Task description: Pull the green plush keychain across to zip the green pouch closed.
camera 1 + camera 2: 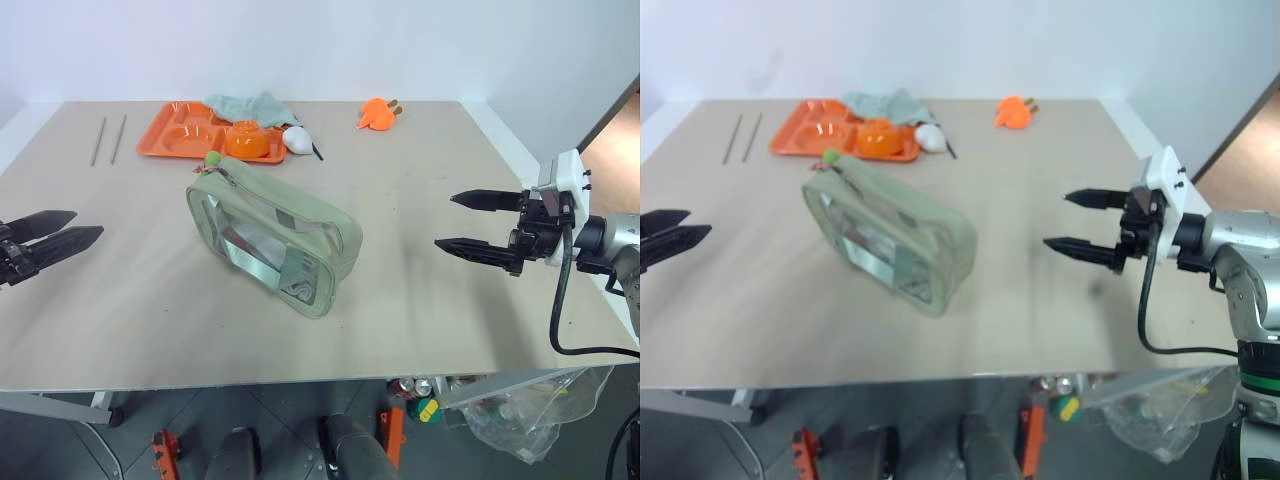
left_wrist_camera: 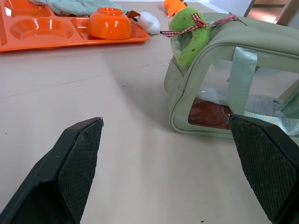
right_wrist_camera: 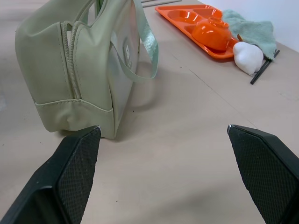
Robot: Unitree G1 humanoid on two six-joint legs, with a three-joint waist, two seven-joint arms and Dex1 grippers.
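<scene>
Centrally on the beige table [image 1: 420, 300], the green pouch [image 1: 275, 235] is seen standing upright, set diagonally, w/ its clear side panel turned toward the near edge. The green plush keychain [image 2: 190, 31] is found at the pouch's far end, resting against the top corner on a red-checked cord. The left gripper [image 1: 45, 238] is held off the table's left side, fingers apart, nothing between them, well apart from the pouch. The right gripper [image 1: 480, 222] is shown to the pouch's right, fingers spread wide, empty. Behind the pouch an orange tray [image 1: 175, 135] w/ an orange bowl [image 1: 245, 140] is placed; a teal cloth [image 1: 245, 105], a white object [image 1: 297, 139] and an orange plush toy [image 1: 376, 113] lie nearby.
</scene>
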